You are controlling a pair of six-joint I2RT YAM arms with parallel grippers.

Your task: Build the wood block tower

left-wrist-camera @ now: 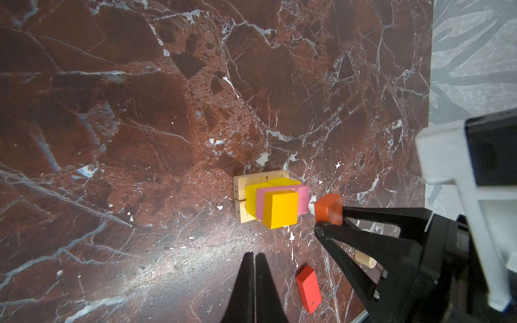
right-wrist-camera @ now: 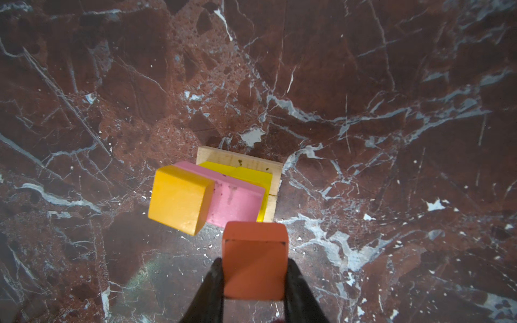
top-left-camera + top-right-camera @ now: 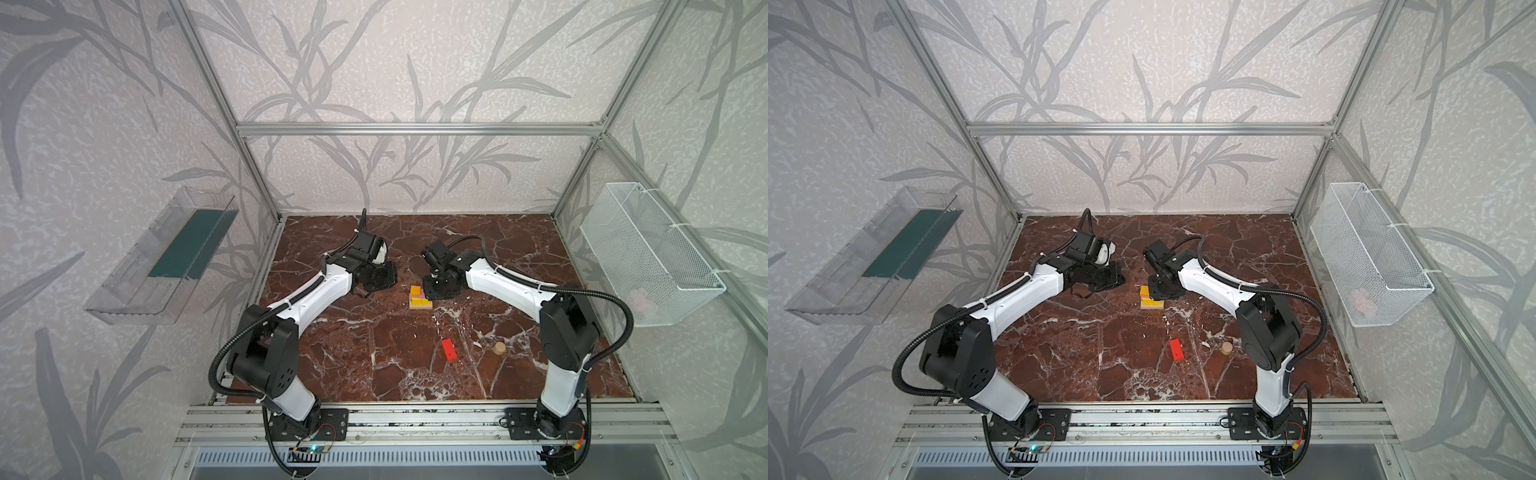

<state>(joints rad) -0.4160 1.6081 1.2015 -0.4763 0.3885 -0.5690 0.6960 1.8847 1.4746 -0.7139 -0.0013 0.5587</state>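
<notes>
The tower (image 3: pixel 420 299) (image 3: pixel 1151 300) stands mid-table: two tan planks (image 1: pixel 242 184), a yellow layer (image 2: pixel 246 173), a pink brick (image 2: pixel 237 201) and on it a yellow-orange cube (image 1: pixel 280 209) (image 2: pixel 179 200). My right gripper (image 2: pixel 254 263) (image 3: pixel 436 291) is shut on an orange-red cube (image 2: pixel 256 265) (image 1: pixel 328 209), held just beside the tower, level with its top. My left gripper (image 1: pixel 254 254) (image 3: pixel 376 280) is shut and empty, left of the tower. A red brick (image 3: pixel 449 349) (image 1: pixel 309 289) and a tan cylinder (image 3: pixel 498 348) (image 1: pixel 365 258) lie on the table nearer the front.
A white wire basket (image 3: pixel 648 257) hangs on the right wall and a clear plastic shelf (image 3: pixel 162 257) on the left wall. Aluminium frame posts (image 3: pixel 575 183) edge the marble table (image 3: pixel 374 365).
</notes>
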